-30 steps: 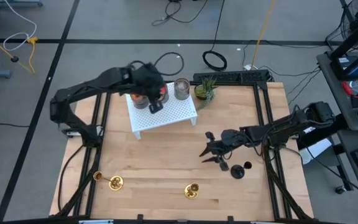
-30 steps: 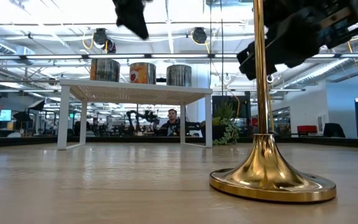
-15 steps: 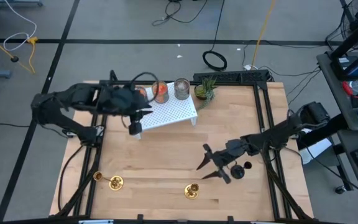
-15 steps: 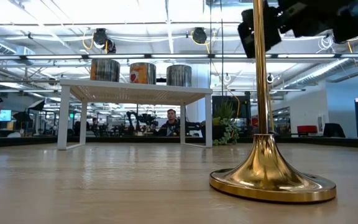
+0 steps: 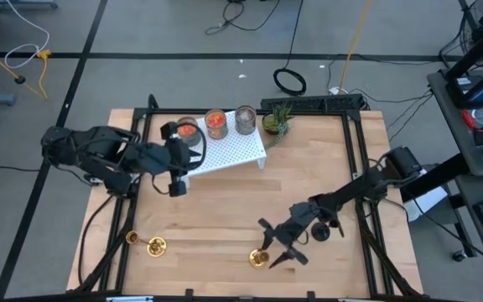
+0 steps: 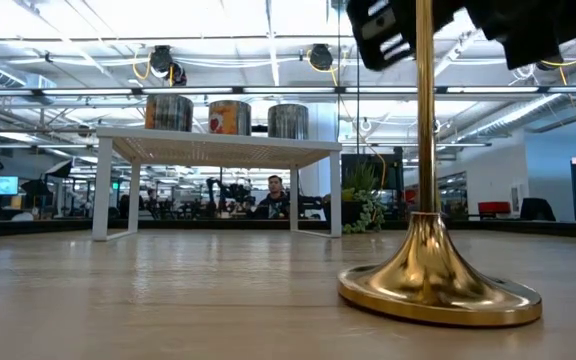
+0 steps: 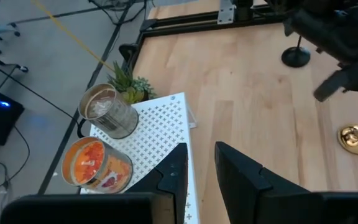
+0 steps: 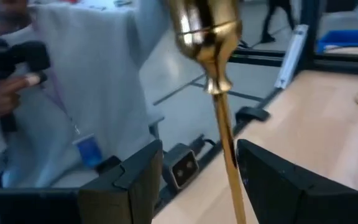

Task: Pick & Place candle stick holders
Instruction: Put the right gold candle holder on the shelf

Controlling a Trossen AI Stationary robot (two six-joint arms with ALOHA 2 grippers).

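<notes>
My right gripper (image 5: 273, 250) is open near the table's front. Its fingers stand on either side of the stem of a brass holder (image 5: 259, 257), which stands upright on its base (image 6: 438, 295). In the right wrist view the stem (image 8: 226, 143) rises between the fingers, closer to one. My left gripper (image 5: 177, 181) is open and empty at the near left corner of the white rack (image 5: 233, 151). Three glass cups (image 5: 216, 124) stand on the rack. A second brass holder (image 5: 155, 247) is at the front left. The black holder (image 7: 296, 57) stands on the table by my right arm.
A small green plant (image 5: 277, 120) stands at the rack's far right corner. A black frame (image 5: 355, 168) runs round the table's edges. A person in light clothes (image 8: 86, 93) shows beyond the table. Bare wood lies in the table's middle.
My left gripper has drawn back from above the rack toward the table's left and near side and has risen; the leftmost orange cup now shows on the rack. My right gripper has gone toward the near edge and the left, from beside the black holder to the brass holder's stem.
</notes>
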